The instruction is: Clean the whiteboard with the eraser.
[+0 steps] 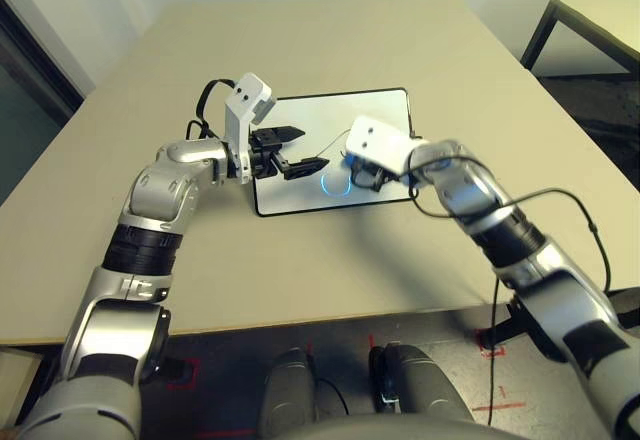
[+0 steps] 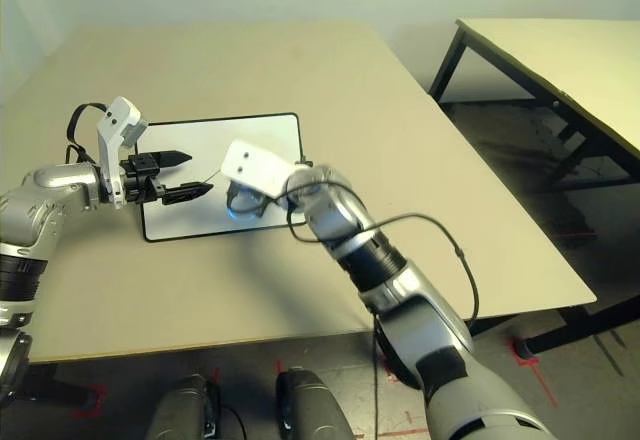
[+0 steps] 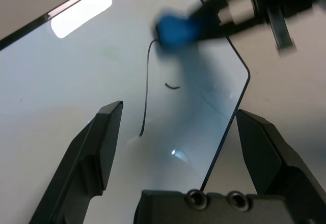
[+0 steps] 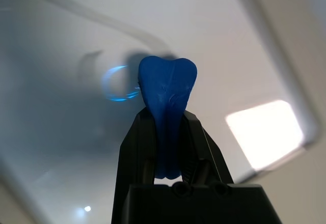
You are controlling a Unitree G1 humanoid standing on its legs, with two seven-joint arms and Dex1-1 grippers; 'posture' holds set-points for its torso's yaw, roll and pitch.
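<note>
Hard to make out: whether the blue oblong eraser (image 4: 167, 96) touches board
Partly hidden: white black-framed rectangular whiteboard (image 1: 300, 120), by both grippers, lying on beige table (image 1: 260, 270)
Counts: one eraser, one whiteboard, two black scribbles (image 3: 146, 89)
Right gripper (image 4: 168, 127): eraser pinched, above whiteboard
Left gripper (image 3: 178, 132): fingers spread, empty

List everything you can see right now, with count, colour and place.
Whiteboard: one, white with a thin black frame, on the table
Marks: two seen, dark, one long line and one short curve, on the board
Eraser: one, blue, in the right gripper over the board
Table: one, beige, under the board
Second table: one, pale top with dark legs, off to the right
Left gripper: one, black, open over the board
Right gripper: one, black, shut on the eraser
Arms: two, silver and black, reaching over the table
</note>
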